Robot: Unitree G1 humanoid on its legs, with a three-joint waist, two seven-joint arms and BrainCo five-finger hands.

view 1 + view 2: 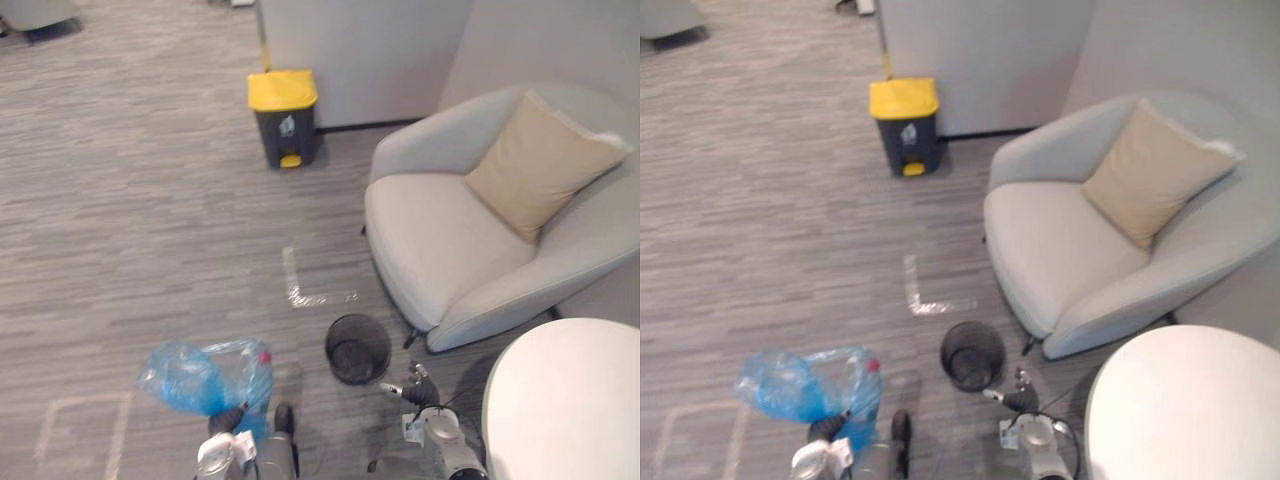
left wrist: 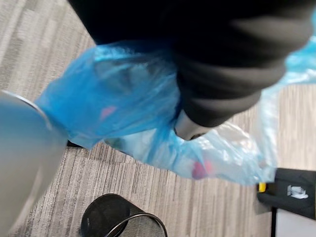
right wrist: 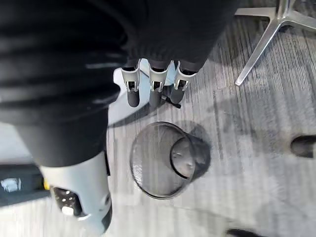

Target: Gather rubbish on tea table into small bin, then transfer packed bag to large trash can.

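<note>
While the blue bag (image 1: pixel 200 378) bulges at my left hand (image 1: pixel 228 420), low on my left side, its film is bunched up against the dark wrist cover, and a small red item shows through the plastic. That hand is clamped on the bag, though the film partly hides it. Just to the right of the bag, the small black mesh bin (image 1: pixel 357 348) stands upright on the carpet, apart from the bag, and its inside looks bare. My right hand (image 3: pixel 155 89) hangs above the bin's rim, fingers straight and slack, pointing down, holding nothing. A white round desk (image 1: pixel 570 400) sits at my right, near the bin. Beyond the bin stands a pale armchair (image 1: pixel 430 240) with a tan cushion (image 1: pixel 540 160) leaning against its back. An L-shaped tape mark (image 1: pixel 300 285) lies on the floor ahead. Well beyond it, against the wall, stands the large trash can (image 1: pixel 284 115), its yellow lid closed.
</note>
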